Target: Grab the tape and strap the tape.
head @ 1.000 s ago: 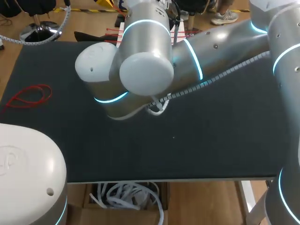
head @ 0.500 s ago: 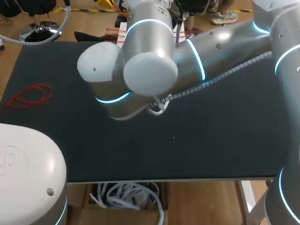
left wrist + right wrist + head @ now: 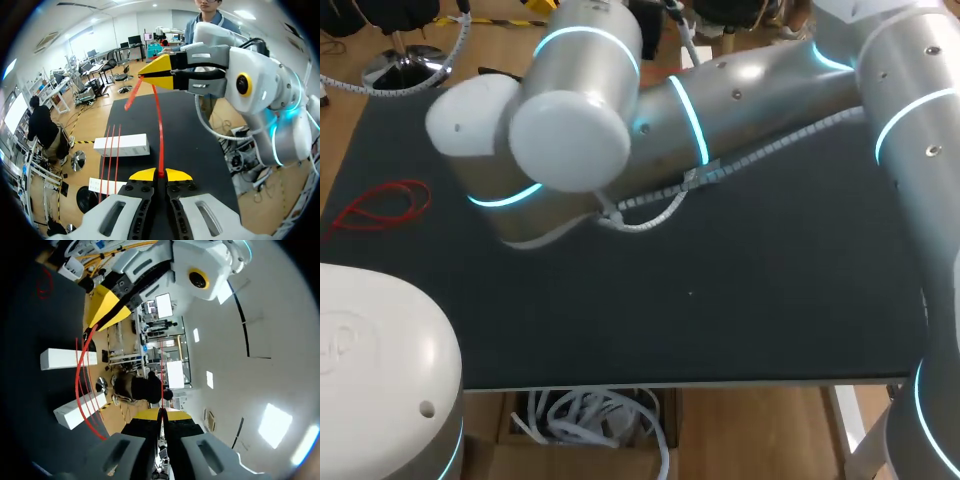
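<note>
L tool (image 3: 160, 174): 1, closed on red tape (image 3: 159, 125) (1 pc). R tool (image 3: 161, 413): 1, ahead of L, closed on same tape. 2 white blocks (image 3: 121, 144) beside L tool. 1 red loop (image 3: 382, 205) on bench (image 3: 740, 300), apart from both tools.

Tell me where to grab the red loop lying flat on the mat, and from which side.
Take the red loop at its wide, rounded end, pinching one strand, straight down from above. It lies flat on the mat, so a sideways approach likely finds no edge; at that end the strands spread apart, leaving room for a finger inside.
</note>
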Available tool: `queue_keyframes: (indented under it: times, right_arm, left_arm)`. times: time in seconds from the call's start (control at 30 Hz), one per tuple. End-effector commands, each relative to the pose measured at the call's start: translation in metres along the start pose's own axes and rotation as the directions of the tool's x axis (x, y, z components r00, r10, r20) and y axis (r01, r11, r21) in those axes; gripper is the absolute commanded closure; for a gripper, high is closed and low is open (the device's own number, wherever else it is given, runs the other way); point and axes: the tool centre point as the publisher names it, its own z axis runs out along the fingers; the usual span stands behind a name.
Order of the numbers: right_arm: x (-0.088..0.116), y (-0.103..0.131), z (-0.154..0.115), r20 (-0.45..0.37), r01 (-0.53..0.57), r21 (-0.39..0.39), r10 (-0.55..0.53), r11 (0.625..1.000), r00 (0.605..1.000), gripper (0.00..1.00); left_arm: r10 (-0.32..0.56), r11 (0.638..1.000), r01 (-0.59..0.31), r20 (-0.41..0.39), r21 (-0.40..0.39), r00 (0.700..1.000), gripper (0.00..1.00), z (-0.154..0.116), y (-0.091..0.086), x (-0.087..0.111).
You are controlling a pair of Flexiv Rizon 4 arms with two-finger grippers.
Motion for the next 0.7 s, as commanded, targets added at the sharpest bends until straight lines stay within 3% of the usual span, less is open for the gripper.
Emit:
queue_keyframes:
  times: [0.03, 0.13, 0.6, 0.7]
  right_arm:
    - [-0.011, 0.007, -0.008, -0.035, 0.230, 0.009, -0.229, 0.973, 0.973, 1.00]
    - [-0.022, 0.004, -0.008, -0.012, 0.191, -0.005, -0.191, 0.982, 0.982, 1.00]
    - [-0.022, 0.004, -0.008, -0.012, 0.191, -0.005, -0.191, 0.982, 0.982, 1.00]
    - [-0.022, 0.006, -0.007, -0.031, 0.257, 0.030, -0.256, 0.966, 0.966, 1.00]
  left_arm:
    - [-0.001, 1.000, 0.001, -0.001, -0.002, 1.000, 1.00, 0.000, 0.000, 0.000]
    - [-0.001, 1.000, 0.001, -0.001, -0.002, 1.000, 1.00, 0.000, 0.000, 0.000]
    - [-0.001, 1.000, 0.001, -0.001, -0.002, 1.000, 1.00, 0.000, 0.000, 0.000]
    - [-0.001, 1.000, 0.001, -0.001, -0.002, 1.000, 1.00, 0.000, 0.000, 0.000]
